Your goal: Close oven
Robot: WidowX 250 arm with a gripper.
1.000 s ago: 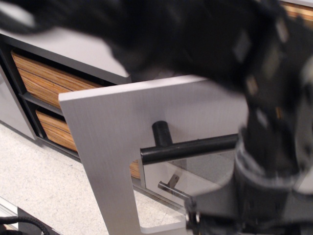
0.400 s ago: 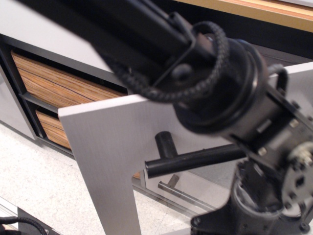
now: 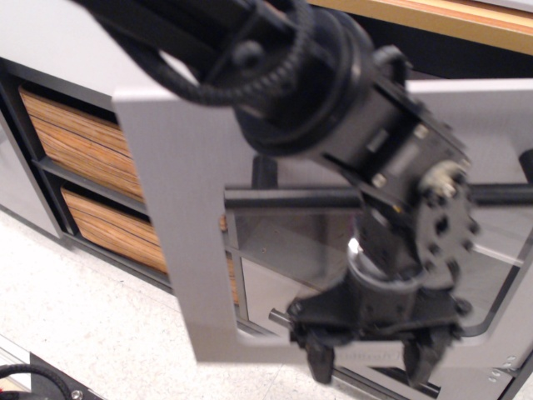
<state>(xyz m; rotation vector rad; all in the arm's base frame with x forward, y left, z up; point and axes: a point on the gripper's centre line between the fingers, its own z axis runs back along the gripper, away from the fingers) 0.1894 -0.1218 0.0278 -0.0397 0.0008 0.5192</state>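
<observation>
One gripper (image 3: pixel 372 360) hangs low before the oven (image 3: pixel 179 208) door, fingers spread, holding nothing; black handle (image 3: pixel 287 198) crosses behind the arm.

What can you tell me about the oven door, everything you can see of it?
The oven door is a flat brushed-silver panel with a clear window and a thick black bar handle standing off on a black post. It looks nearly upright and partly open, blurred as if moving. Wood-grain drawers sit behind its left edge. The arm covers its middle; the gripper, fingers apart, hangs over its lower edge. Whether it touches the door is unclear.
</observation>
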